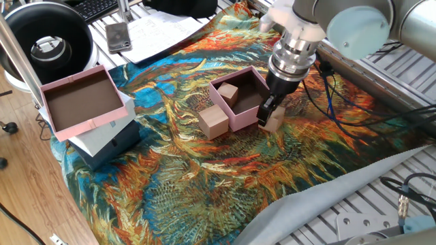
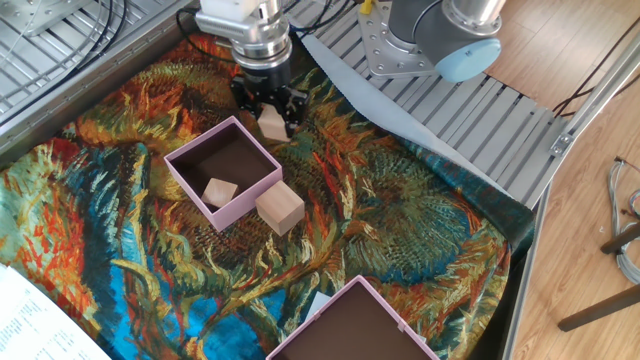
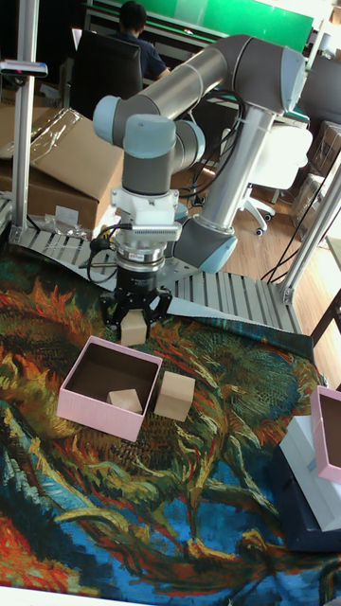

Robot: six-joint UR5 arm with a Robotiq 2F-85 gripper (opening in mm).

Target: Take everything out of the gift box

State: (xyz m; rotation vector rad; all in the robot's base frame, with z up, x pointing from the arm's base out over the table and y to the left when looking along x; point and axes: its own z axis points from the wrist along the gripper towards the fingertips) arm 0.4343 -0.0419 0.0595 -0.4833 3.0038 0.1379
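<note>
Tall fixed view: gripper [image 3: 134,325] clamped on small tan wooden block [image 3: 134,328], held just outside gift box [image 3: 107,387], past wall nearest pincer. Block cube-like, no long axis. Second block [image 2: 220,192] inside box on dark brown floor, below and box-side of pincer; likely next pick. Largest block [image 2: 280,208] already out, touching right outer wall. Box pale-pink card, low walls. Patterned cloth [image 2: 400,220] underneath, soft, wrinkled.
</note>
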